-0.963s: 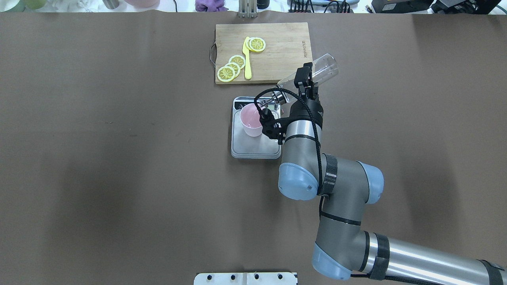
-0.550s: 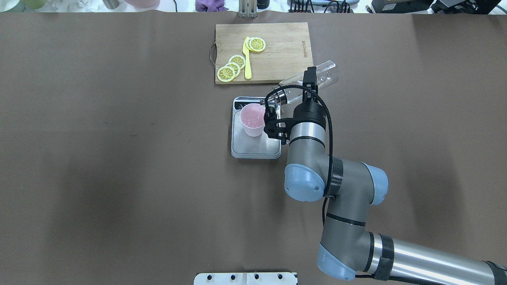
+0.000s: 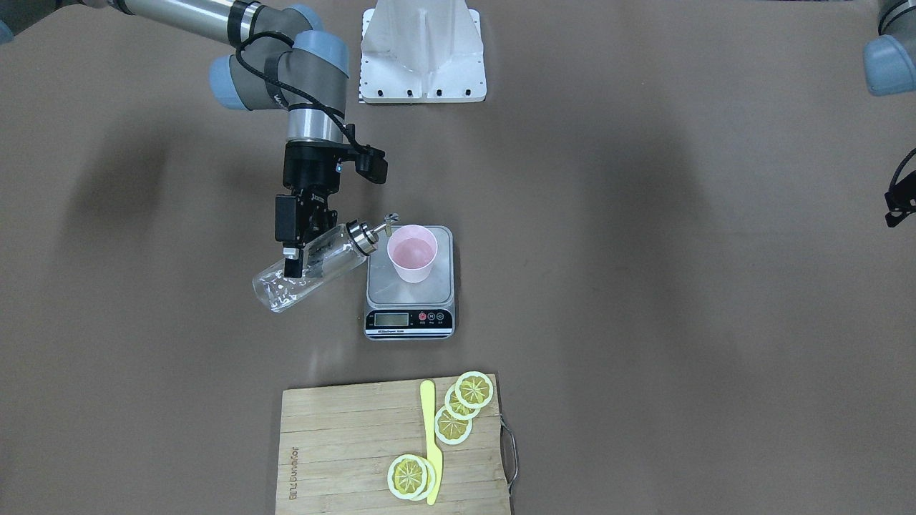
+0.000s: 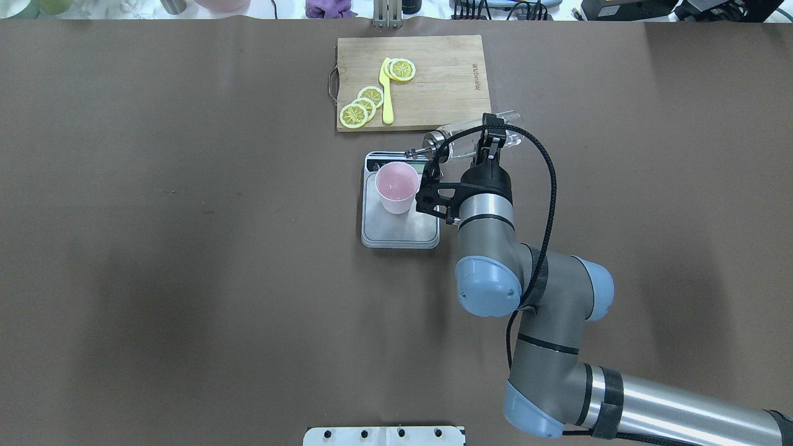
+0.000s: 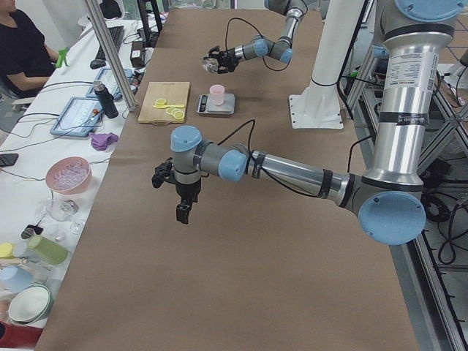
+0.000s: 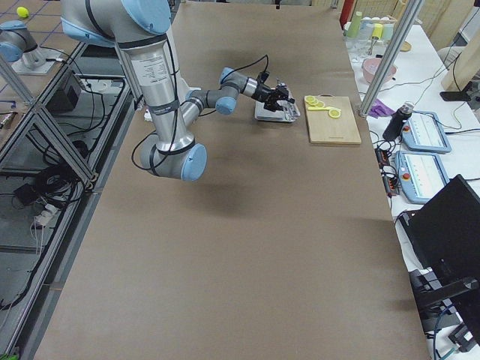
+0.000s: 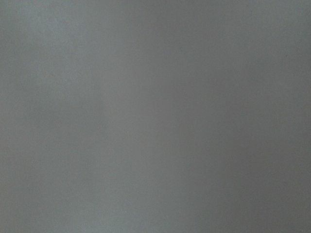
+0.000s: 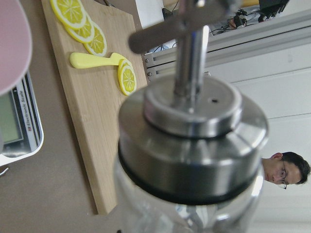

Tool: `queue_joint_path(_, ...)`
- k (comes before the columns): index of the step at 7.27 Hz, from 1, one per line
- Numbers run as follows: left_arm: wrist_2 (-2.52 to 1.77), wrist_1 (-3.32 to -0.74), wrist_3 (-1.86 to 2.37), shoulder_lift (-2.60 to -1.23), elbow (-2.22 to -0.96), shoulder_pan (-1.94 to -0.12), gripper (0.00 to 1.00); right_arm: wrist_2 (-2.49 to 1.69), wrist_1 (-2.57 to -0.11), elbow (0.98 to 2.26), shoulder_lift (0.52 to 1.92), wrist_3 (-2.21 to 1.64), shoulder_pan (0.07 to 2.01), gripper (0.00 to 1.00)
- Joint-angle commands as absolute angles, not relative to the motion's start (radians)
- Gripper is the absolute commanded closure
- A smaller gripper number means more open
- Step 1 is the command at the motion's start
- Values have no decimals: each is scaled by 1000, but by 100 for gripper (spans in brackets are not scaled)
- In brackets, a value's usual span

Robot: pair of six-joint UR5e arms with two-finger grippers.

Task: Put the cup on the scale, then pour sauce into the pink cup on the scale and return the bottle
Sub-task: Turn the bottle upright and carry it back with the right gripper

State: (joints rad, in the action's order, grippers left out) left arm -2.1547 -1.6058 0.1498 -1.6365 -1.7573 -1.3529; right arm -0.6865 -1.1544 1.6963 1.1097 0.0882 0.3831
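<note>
We see the right gripper (image 3: 300, 263) clamped across the glass body of the bottle (image 4: 457, 139), holding it in the air well clear of the table (image 4: 186, 248). The bottle lies close to level. In the overhead view it sits just right of the far right corner of the scale (image 4: 399, 232). Its metal cap and spout (image 4: 416, 150) point left toward the cup (image 4: 396, 187), and its clear base points right and away. The spout tip is just beside the cup's far rim; we cannot tell whether it reaches over the opening. In the right wrist view the steel cap fills most of the picture, with the spout rising from its middle.

The cup stands upright on the scale's steel platform, near the middle. The nearer part of the platform is bare. We cannot tell whether the cup holds any liquid.

Beyond the scale lies a wooden cutting board (image 4: 440, 80) with lemon slices (image 4: 362, 105) and a yellow knife (image 4: 387, 99) on it.

The left gripper (image 5: 181, 212) hangs over the brown table, far off to the left and well apart from the scale. We cannot tell whether its fingers are spread or closed, and its wrist camera shows only flat grey.
</note>
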Motion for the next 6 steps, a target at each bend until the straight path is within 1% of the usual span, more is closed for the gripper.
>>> queue_joint_path(1, -2177, -1594, 150, -1632, -1787, -1361, 2, -783, -1086, 1774, 1214, -85, 420, 100)
queue_joint_path(3, -2177, -1594, 150, -1632, -1784, -1361, 2, -917, -880, 1776, 1323, -245, 501, 100)
queue_joint_path(5, -2177, -1594, 150, -1632, -1782, -1359, 2, -1076, -819, 1776, 1370, -460, 590, 100)
queue_joint_path(6, -2177, -1594, 150, -1632, -1782, -1359, 2, -1097, -787, 1775, 1417, -577, 606, 100)
